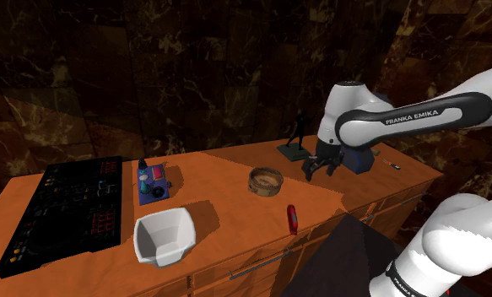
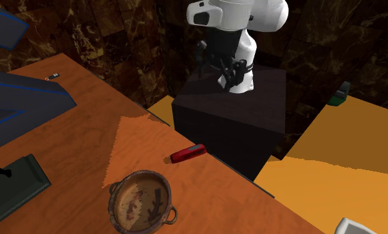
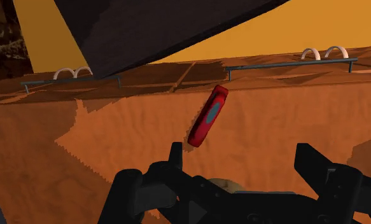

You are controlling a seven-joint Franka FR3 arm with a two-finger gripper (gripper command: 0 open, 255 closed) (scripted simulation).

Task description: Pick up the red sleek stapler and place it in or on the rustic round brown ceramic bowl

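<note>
Stapler: your red stapler lies flat on the desk, close to its front edge, with nothing touching it.
Bowl: the round brown bowl stands near the stapler but apart from it, further in from the edge. It looks empty.
Pincer: the pincer has its fingers spread and grips nothing. The stapler sits ahead of the fingertips, not between them.
Done: by my reading, nothing yet.
Left: you have the whole job to do: reach, close on the stapler, lift, carry, release over the bowl.
</note>
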